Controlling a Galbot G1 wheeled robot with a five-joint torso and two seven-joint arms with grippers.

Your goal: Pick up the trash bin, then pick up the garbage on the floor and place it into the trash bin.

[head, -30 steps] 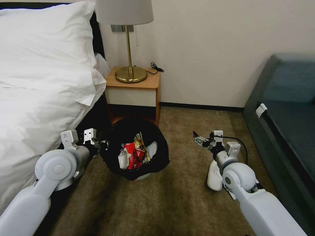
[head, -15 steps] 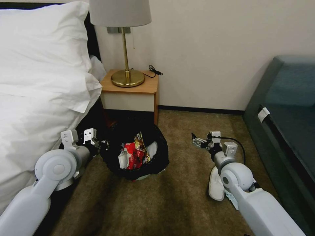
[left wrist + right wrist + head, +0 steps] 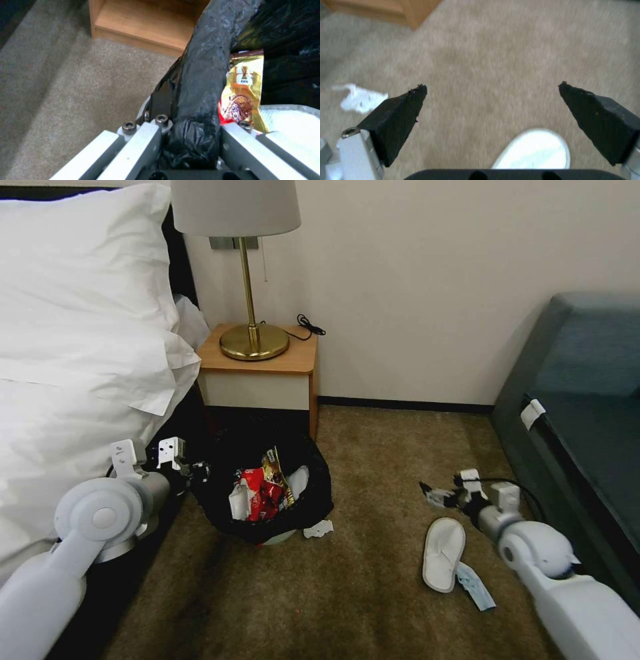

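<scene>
Left gripper (image 3: 200, 471) fingers pinch the bagged rim of your trash bin (image 3: 263, 487), which sits on the carpet by the nightstand (image 3: 260, 370), wrappers (image 3: 257, 493) inside. Right gripper (image 3: 490, 100) hangs low over carpet, fingers spread wide, white slipper (image 3: 443, 553) just beside; tissue scrap (image 3: 319, 529) lies at the bin's base

The left arm reaches forward at the scene's left, its claw (image 3: 200, 471) clamped tight on a rim, a finger (image 3: 160, 100) on each side. The right arm stretches low at the right, its claw (image 3: 492, 86) spread wide, empty, fingertips (image 3: 416, 91) aimed ahead.
</scene>
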